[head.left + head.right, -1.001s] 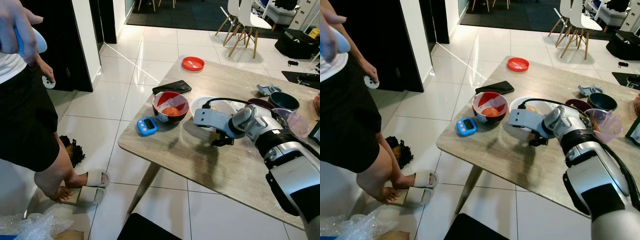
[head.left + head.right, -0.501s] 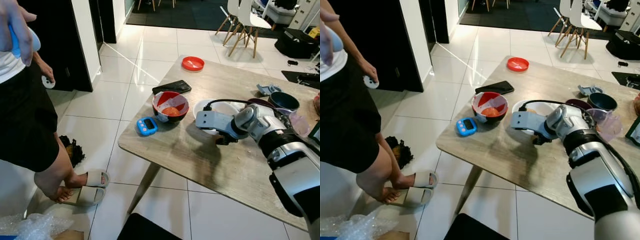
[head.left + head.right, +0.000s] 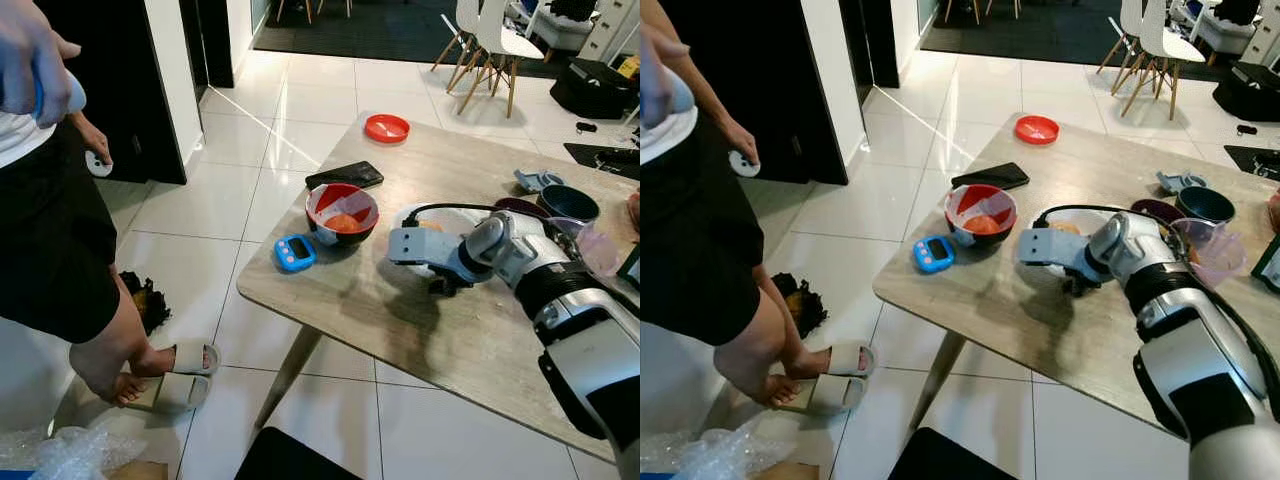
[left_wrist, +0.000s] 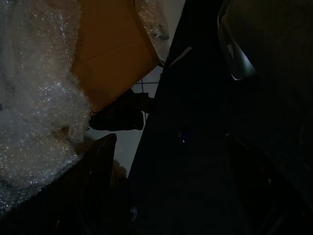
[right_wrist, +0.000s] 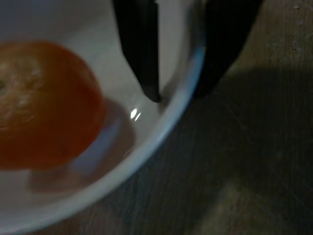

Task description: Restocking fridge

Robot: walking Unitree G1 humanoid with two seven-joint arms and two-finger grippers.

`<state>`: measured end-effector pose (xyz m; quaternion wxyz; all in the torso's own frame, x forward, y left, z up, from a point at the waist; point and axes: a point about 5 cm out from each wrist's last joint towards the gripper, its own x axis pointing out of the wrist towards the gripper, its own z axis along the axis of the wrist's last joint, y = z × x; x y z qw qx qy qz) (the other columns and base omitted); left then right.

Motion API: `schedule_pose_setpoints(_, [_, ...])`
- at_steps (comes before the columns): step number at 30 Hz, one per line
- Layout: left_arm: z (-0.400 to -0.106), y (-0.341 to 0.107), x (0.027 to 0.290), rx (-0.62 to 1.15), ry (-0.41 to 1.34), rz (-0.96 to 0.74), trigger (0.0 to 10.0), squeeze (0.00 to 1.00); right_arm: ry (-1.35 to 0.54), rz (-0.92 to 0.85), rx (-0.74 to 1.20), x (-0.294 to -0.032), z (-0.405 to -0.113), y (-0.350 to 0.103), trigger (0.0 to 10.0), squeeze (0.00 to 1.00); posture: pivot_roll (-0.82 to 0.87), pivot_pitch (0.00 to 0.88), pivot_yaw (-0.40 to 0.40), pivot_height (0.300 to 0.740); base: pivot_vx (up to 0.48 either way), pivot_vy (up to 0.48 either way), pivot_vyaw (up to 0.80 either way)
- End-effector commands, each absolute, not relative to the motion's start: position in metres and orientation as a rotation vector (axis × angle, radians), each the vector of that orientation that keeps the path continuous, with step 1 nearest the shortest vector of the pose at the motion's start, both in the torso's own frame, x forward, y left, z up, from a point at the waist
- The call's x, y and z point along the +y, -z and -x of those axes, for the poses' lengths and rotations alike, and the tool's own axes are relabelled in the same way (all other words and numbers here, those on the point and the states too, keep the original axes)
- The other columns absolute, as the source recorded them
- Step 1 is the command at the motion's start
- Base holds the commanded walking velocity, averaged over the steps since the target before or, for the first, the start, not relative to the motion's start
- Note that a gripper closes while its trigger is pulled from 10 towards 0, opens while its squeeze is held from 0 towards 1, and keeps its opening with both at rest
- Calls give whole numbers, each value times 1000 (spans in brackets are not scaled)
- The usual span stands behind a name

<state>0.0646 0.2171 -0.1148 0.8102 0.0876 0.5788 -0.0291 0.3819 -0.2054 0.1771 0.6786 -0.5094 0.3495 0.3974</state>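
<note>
A white bowl (image 3: 456,212) stands on the wooden table (image 3: 400,320) with an orange (image 5: 44,103) in it. My right gripper (image 3: 443,284) is at the bowl's near rim (image 5: 161,132). One black finger (image 5: 142,54) is inside the bowl and the other is outside, still open around the rim. The orange lies apart from the fingers, deeper in the bowl. My left arm hangs idle, and its gripper (image 4: 171,161) stands open in a dark view above bubble wrap (image 4: 34,98) and cardboard (image 4: 112,54).
A red-and-black bowl (image 3: 342,212) holding orange food, a blue timer (image 3: 294,252), a black phone (image 3: 343,174) and a red lid (image 3: 386,127) lie on the table's left part. Dark bowls (image 3: 568,203) stand at the right. A person (image 3: 50,230) stands close on the left.
My right gripper has shifted slightly along the white bowl's near rim. The bowl has moved a little toward the table's near edge; the other table things have stayed put. The person's raised hand moved a little.
</note>
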Motion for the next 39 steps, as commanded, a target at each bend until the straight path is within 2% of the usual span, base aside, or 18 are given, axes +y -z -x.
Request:
schedule_pose_setpoints(1, [-53,122,179,1283,180,-128,10000,0,-938,1132,842,-207,-375,-161,0,0,-51,73,-98,740,0,0,0])
schedule_pose_setpoints(15, [-52,122,183,1287,174,-135,10000,0,-984,1117,872,-214,-370,-160,0,0,-44,66,-84,740,0,0,0])
schedule_pose_setpoints(24, [-61,121,182,1273,177,-140,10000,0,-1172,1012,840,-216,-355,-161,0,0,-53,45,-76,740,0,0,0])
schedule_pose_setpoints(35, [-65,120,183,1266,179,-147,10000,0,-1210,892,738,-223,-349,-174,0,0,-53,33,-69,740,0,0,0])
schedule_pose_setpoints(39, [-67,120,185,1266,177,-151,10000,0,-1198,884,763,-242,-339,-170,0,0,-54,27,-65,740,0,0,0])
